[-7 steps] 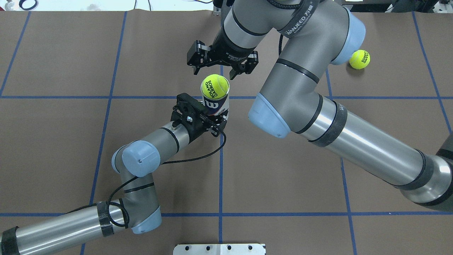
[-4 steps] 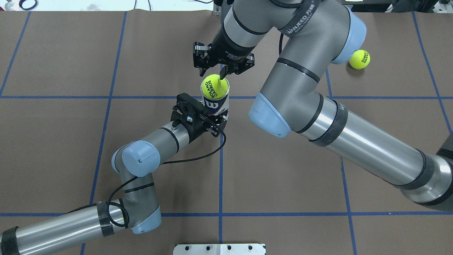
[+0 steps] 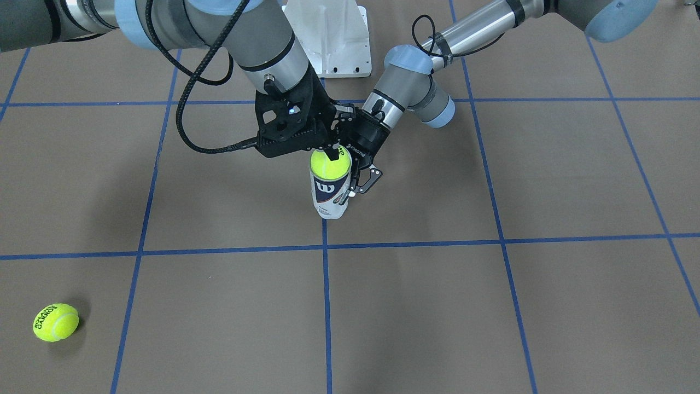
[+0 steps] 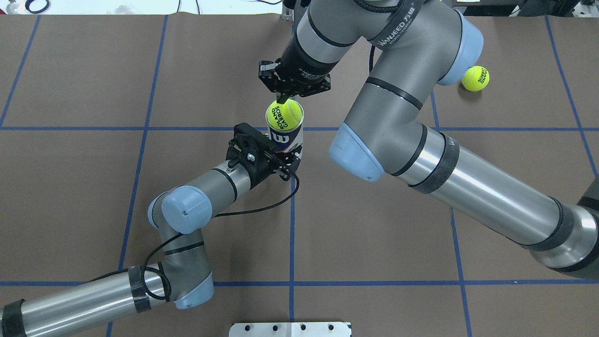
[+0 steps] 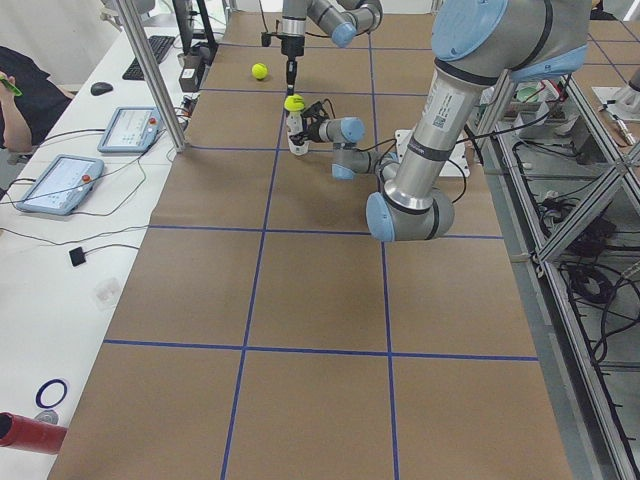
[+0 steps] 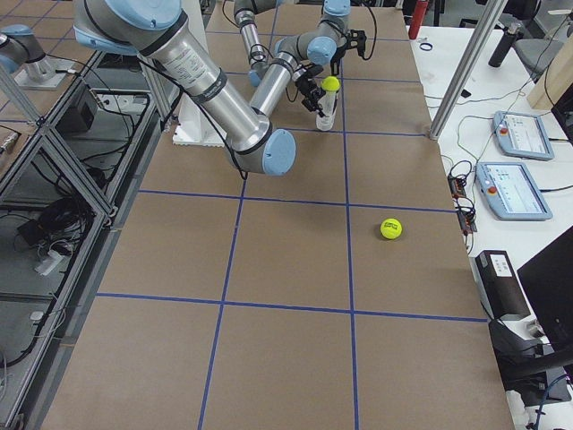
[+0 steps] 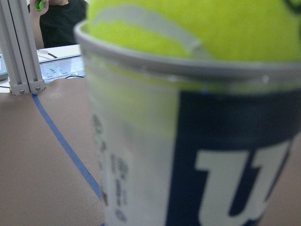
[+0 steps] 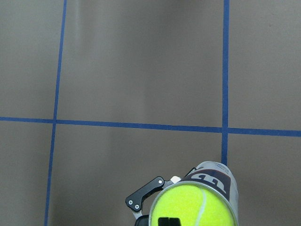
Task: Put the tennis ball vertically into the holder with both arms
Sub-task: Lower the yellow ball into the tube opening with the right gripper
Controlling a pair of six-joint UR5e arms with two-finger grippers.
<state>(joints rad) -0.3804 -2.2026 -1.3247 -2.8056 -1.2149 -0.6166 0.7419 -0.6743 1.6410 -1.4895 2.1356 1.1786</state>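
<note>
left gripper [image 4: 289, 159] clamps the holder [image 4: 283, 139]; right gripper [image 4: 282, 98], fingers together, touches the ball [image 4: 284, 117] (half seated): press straight down.

Left arm [image 4: 220, 180] and right arm [image 4: 468, 182], both grey-silver tubes, are wearing light-blue joint caps and black bands, while a thin black cable [image 4: 255, 210] is trailing from the left and a white-lettered "WANJEED" strap [image 4: 395, 24] is wrapping the right.
</note>
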